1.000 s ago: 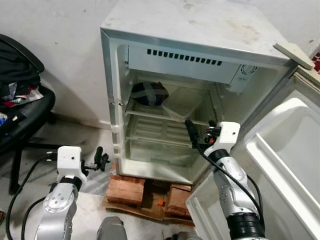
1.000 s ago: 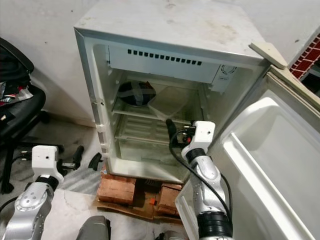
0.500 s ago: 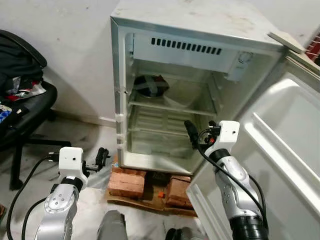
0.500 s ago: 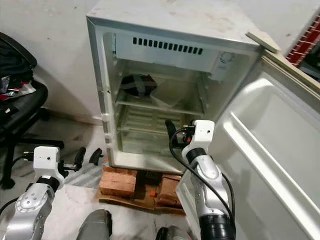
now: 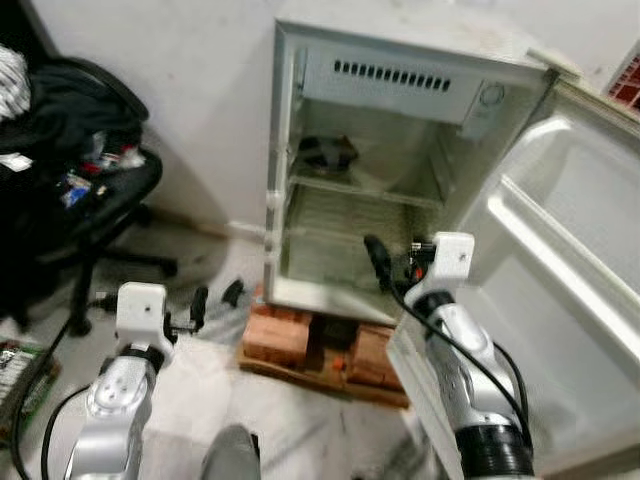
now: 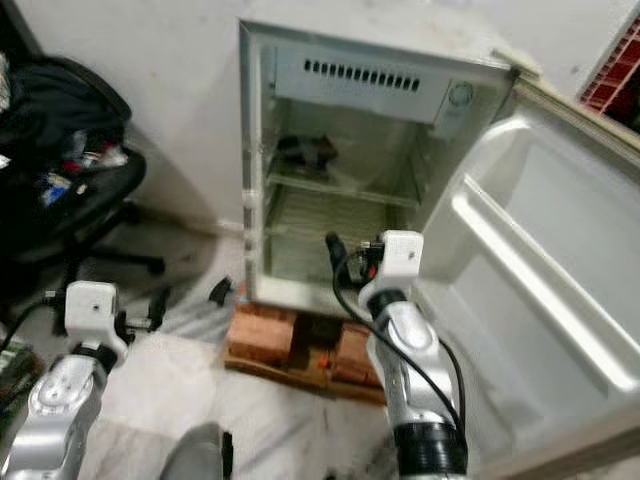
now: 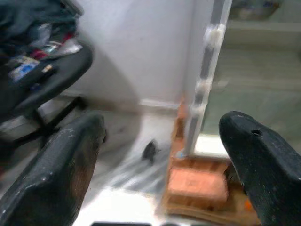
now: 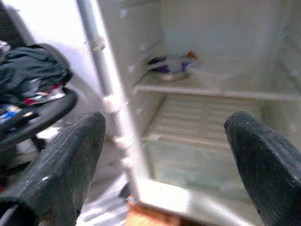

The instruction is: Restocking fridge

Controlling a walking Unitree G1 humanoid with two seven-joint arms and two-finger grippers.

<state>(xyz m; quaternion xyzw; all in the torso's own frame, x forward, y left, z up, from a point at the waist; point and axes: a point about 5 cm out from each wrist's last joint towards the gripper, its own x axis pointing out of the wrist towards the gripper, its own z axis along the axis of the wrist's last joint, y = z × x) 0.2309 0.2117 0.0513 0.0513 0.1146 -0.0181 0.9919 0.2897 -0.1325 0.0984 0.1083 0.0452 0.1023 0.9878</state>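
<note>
Two end effectors spread, empty | right end effector [image 5: 395, 262] before fridge [image 5: 400, 110] | dark item, perhaps bowl [image 5: 327, 153], beyond

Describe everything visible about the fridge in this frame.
The fridge is a small white single-door unit, scuffed on top, standing on bricks over cardboard against a pale wall. Its door is swung wide open on the robot's right, showing moulded inner shelves. Inside, a vented freezer panel runs along the top; a dark bundle sits on the upper shelf, and the lower shelves look bare.
</note>
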